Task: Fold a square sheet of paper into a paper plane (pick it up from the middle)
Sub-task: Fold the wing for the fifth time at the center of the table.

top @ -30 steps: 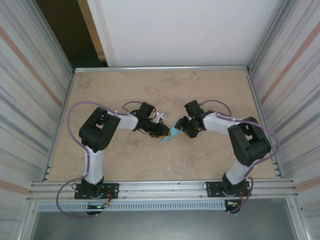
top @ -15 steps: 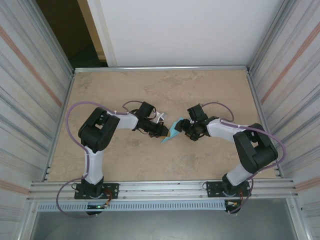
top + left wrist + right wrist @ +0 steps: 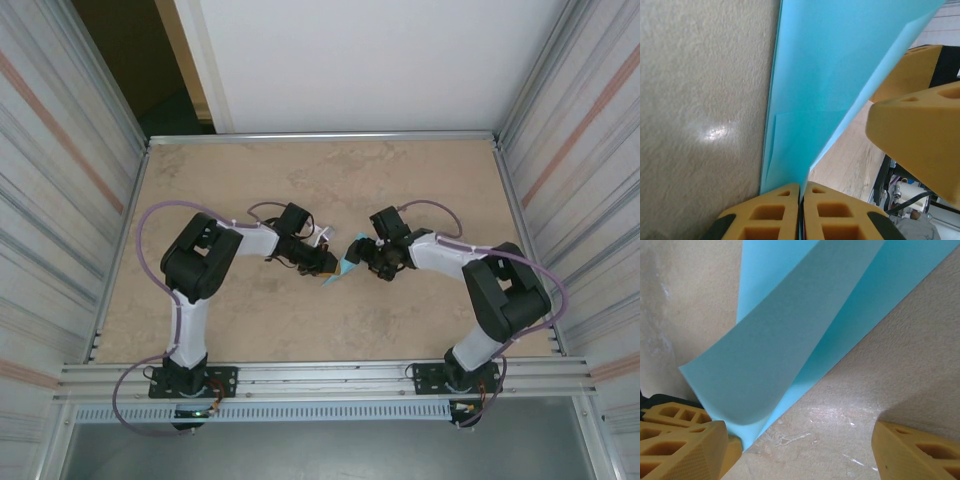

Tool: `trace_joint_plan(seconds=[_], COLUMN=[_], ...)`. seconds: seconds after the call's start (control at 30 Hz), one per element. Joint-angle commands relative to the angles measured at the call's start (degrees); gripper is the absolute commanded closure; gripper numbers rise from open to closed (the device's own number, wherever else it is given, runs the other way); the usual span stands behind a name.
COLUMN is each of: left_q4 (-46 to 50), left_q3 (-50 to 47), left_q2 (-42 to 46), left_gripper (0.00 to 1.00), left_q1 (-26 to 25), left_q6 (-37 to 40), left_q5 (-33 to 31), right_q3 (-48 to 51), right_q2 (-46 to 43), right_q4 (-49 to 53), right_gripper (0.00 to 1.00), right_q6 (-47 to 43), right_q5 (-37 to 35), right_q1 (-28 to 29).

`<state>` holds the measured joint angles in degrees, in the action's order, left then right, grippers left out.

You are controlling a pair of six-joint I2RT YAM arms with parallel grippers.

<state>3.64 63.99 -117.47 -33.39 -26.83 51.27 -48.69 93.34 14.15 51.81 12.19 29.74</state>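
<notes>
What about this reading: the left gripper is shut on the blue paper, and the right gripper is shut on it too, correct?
No. The right gripper is open, fingers wide apart, as the right wrist view shows. The left gripper is shut on the blue paper.

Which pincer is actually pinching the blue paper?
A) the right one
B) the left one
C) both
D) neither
B: the left pincer has its yellow fingers pressed together on the edge of the blue paper, while the right pincer has its fingers standing wide apart, not clamped on the paper.
</notes>
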Motion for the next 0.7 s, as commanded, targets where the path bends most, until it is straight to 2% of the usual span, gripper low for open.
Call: trace_joint_plan(seconds=[0.0,0.17,0.43,0.67], left_q4=[1.7,2.1,2.5,4.6], left_q3=[1.5,1.6,0.1,-2.0], left_q2=[-0.9,-0.8,3.6,6.6], left_gripper=[0.88,0.87,0.77,0.72], left_q1=[-0.1,-0.2,-0.2,-0.2], left_q6=[0.9,1.1,1.6,4.3], left_q5=[1.1,1.1,-0.7,-4.2], right_q3=[-2.1,-4.0,-6.0,-6.8], right_q2=[3.8,6.0,9.9,11.7], right_q4=[2.6,5.9,9.8,10.9], right_gripper=[0.27,0.29,0.34,0.34], right_q6=[0.5,2.2,4.0,4.9], right_q5=[-1.8,-3.5,-5.0,-4.9], right_q1=[0.9,1.0,1.0,1.1])
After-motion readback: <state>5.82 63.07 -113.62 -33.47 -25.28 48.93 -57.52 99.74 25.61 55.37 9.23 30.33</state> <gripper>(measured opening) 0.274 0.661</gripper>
